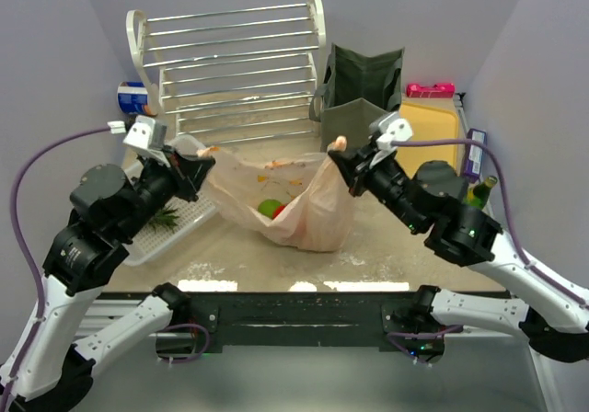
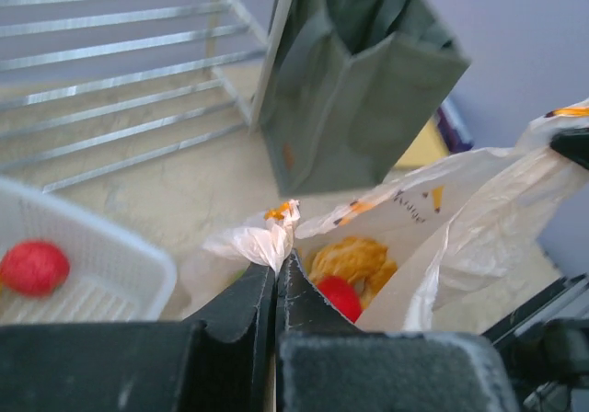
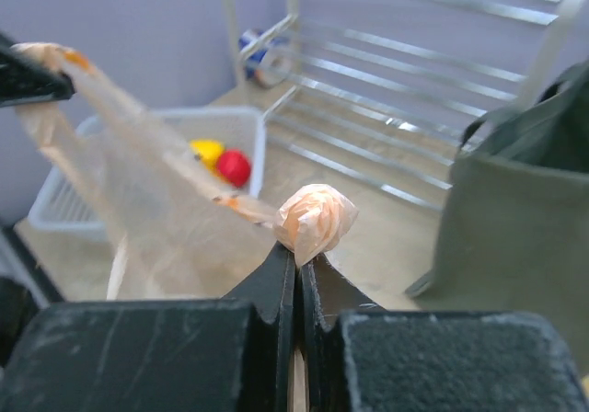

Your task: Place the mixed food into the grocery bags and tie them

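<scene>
My left gripper (image 2: 276, 267) is pinched tight on the left handle (image 2: 269, 237) of the peach plastic bag (image 1: 304, 211), with a tuft of crumpled film poking out above the jaws. My right gripper (image 3: 296, 257) is clamped just as hard on the right handle (image 3: 316, 219), which is bunched into a small ball at the tips. I hold the two handles raised and well apart so the bag hangs between them like a hammock with its mouth stretched wide. That keeps the film taut, and I judge it sets me up to cross the handles for a knot.

Inside the bag, sagging into its lowest part on the table, are a green fruit (image 1: 270, 208), a bagged red fruit (image 2: 340, 295) and something orange and crinkled (image 2: 352, 259).

Just left of the bag sits the white tray (image 2: 138, 256), holding a loose red fruit (image 3: 234, 166) and a yellow fruit (image 3: 207, 150), so the food is not all packed. Knotting now would shut those two out, and I reckon they belong in the other bag.

Behind the bag and to its right, the green tote (image 1: 363, 85) stands upright and open, not yet tied. Behind the bag to its left lies the metal rack (image 1: 230, 62).
</scene>
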Robot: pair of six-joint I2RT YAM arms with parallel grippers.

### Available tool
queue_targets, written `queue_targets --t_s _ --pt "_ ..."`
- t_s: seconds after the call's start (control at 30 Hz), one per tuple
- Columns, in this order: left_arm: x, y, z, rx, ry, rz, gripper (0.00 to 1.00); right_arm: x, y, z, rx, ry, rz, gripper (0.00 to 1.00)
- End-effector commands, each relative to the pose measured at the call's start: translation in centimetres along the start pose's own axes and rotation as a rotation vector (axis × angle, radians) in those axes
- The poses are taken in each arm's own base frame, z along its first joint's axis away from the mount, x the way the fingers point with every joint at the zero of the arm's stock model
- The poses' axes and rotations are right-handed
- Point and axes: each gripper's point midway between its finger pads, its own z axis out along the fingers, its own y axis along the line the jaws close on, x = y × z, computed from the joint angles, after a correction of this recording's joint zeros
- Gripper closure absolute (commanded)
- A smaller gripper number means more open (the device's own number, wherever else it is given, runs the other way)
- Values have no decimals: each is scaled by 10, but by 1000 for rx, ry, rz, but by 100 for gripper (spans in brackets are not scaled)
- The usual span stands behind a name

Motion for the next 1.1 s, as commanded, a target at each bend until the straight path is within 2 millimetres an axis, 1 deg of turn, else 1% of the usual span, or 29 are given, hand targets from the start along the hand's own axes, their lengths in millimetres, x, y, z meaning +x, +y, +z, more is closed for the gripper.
queue_targets --t_s 0.0,0.03,0.13,0.17,0.23,0.27,0.3,0.33,0.37,0.4,0.43,0.47,0.5,0.53,0.57,0.6,0.63,0.67,0.7,0.73,0.77,0.8,0.83,0.87,0.9,0.93,0.97,1.03,1.07 --pt "-89 -48 -17 205 -282 -34 100 -64 -34 -7 179 -119 -47 100" --pt "-95 -54 -19 236 -305 -35 100 -63 -36 -6 193 -111 -58 100" --pt "-92 -54 -11 234 -293 -44 100 -59 -38 -1 208 -99 -64 100" --pt "-83 -50 -3 220 -269 -45 100 -58 -38 -1 207 -100 -63 100" --pt "-73 -45 8 195 -248 -47 100 -47 -41 5 218 -75 -62 100" --pt "-60 -40 17 176 -216 -48 100 -42 -41 9 215 -64 -63 100" --pt "-52 -37 24 165 -193 -48 100 -31 -49 13 233 -40 -68 100" --pt "-46 -32 30 142 -183 -48 100 -21 -52 19 239 -18 -57 100" --pt "-32 -27 38 127 -153 -47 100 -14 -58 22 241 -4 -49 100" --pt "-27 -26 44 124 -147 -44 100 3 -70 28 240 34 -59 100" --pt "-20 -24 48 120 -134 -42 100 10 -76 33 247 38 -24 100" --pt "-10 -17 56 89 -116 -40 100 19 -82 36 254 56 -28 100" --pt "-6 -16 62 86 -113 -35 100 30 -87 40 245 82 -37 100" --pt "-2 -17 66 96 -107 -27 100 34 -88 42 235 93 -52 96" --pt "5 -14 71 94 -94 -9 100 36 -86 47 222 107 -51 91" --pt "8 -18 77 117 -87 3 100 35 -79 49 173 118 -66 66" --pt "10 -18 79 124 -81 19 100 37 -75 49 149 144 -81 49" --pt "12 -19 83 127 -72 26 100 20 -71 48 129 121 -76 36" --pt "9 -19 84 129 -78 32 100 14 -68 46 115 115 -75 17" --pt "6 -21 84 134 -85 38 100 6 -67 43 110 104 -82 10" --pt "3 -22 84 139 -92 41 87 -14 -65 37 100 58 -81 6" --pt "-4 -24 82 149 -113 47 77 -24 -64 32 95 35 -85 1" --pt "-12 -28 80 162 -135 63 65 -33 -61 29 80 11 -98 1" --pt "-19 -29 76 165 -159 73 43 -46 -60 26 71 -19 -107 1" --pt "-27 -31 72 173 -187 85 35 -52 -57 25 56 -34 -118 1" --pt "-37 -31 69 169 -217 117 29 -57 -55 25 40 -48 -142 1" --pt "-44 -30 64 162 -246 135 20 -65 -47 26 -6 -68 -154 1" --pt "-60 -26 59 131 -309 200 13 -63 -36 38 -72 -57 -191 1" --pt "-67 -26 56 128 -333 221 5 -69 -23 40 -146 -74 -201 1"
